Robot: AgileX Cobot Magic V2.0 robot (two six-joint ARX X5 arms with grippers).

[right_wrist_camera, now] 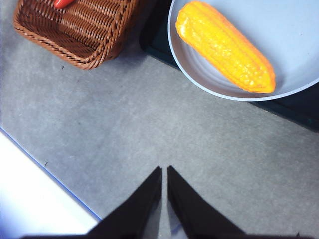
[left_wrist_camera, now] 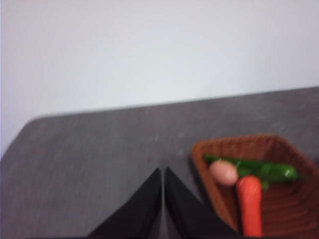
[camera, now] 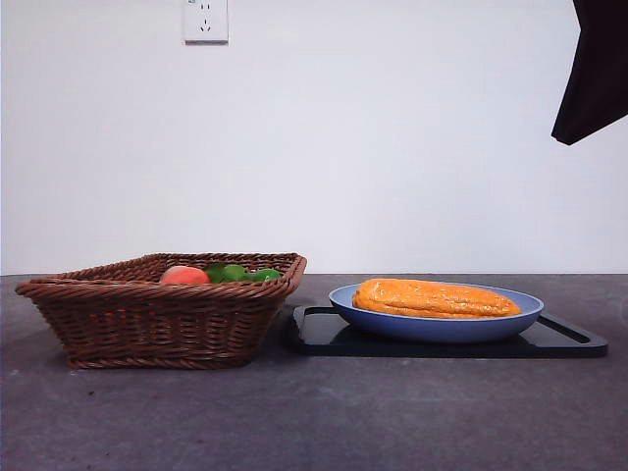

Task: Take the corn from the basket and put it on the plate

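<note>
Orange-yellow corn (camera: 436, 298) lies flat in the blue plate (camera: 510, 322), which sits on a black tray (camera: 574, 343) just beside the wicker basket (camera: 157, 319). Peach (camera: 183, 276), green veg (camera: 240, 273) & a carrot (left_wrist_camera: 249, 204) are in the basket. Left gripper (left_wrist_camera: 163, 172) & right gripper (right_wrist_camera: 164, 170): jaws closed, holding nothing, both apart from the plate.

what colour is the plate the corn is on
Light blue plate, clearest in the right wrist view.

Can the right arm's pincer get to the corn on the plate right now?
Probably yes. The corn lies uncovered on the blue plate, nothing over it. The right pincer hangs shut above bare table nearby, so it would need to open first.
</note>
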